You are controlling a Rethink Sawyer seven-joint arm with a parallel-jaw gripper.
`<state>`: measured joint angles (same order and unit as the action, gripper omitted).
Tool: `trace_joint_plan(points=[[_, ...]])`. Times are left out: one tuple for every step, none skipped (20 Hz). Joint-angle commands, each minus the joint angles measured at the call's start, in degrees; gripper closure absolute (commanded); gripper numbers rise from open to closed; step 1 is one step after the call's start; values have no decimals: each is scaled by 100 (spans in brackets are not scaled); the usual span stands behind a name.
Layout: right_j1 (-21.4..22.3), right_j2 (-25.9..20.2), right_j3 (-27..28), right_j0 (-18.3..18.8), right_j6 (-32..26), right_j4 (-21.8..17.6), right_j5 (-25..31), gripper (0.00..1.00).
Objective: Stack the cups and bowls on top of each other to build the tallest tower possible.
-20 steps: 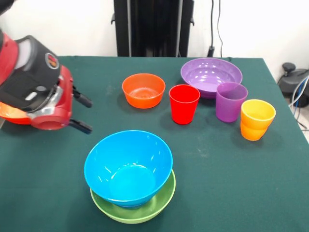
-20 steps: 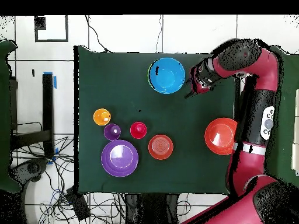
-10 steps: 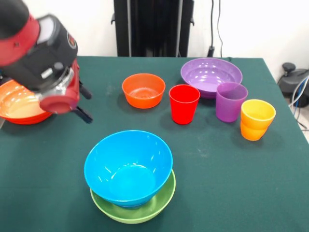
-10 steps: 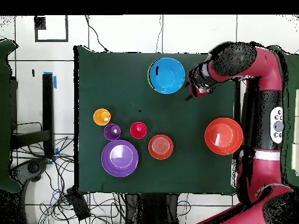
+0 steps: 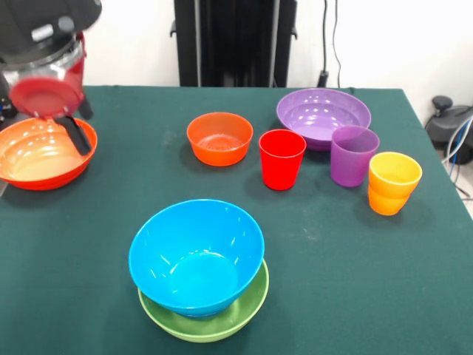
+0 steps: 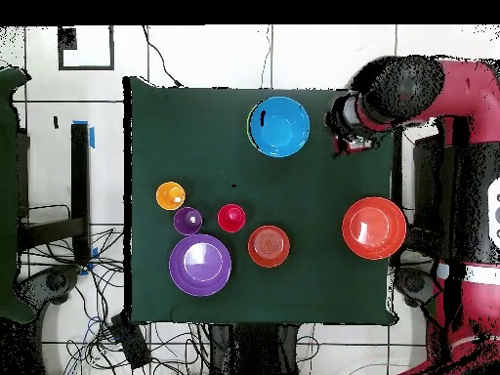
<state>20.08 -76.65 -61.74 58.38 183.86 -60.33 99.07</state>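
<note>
Overhead, arm (jaws unclear)

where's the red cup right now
In the front view the red cup stands mid-table, between the small orange bowl on its left and the purple cup on its right.

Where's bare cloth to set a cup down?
Free: the wide strip right of the deep light blue plastic bowl, below the waisted orange plastic cup; also between that bowl and the wide orange-red bowl. Crowded: the red tumbler, purple tumbler and wide purple bowl.
</note>
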Motion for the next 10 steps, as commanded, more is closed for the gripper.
trace_joint_plan(points=[[1174,1123,-299,-899,-854,-669,-592,0],[1189,1220,-197,-1012,-1047,-747,-567,0],[1226,1301,-147,-1103,-1178,-787,-510,0],[1179,1425,7,-1250,-1357,-905,-397,0],[1173,1523,80,-1380,-1372,-976,-341,0],[1093,1657,273,-1556,-1410,-1118,-208,0],[1051,1742,336,-1661,-1324,-1129,-182,0],[958,1862,506,-1807,-1183,-1248,-130,0],[912,1939,549,-1892,-1069,-1249,-140,0],[771,2015,746,-2012,-1053,-1350,-143,0]])
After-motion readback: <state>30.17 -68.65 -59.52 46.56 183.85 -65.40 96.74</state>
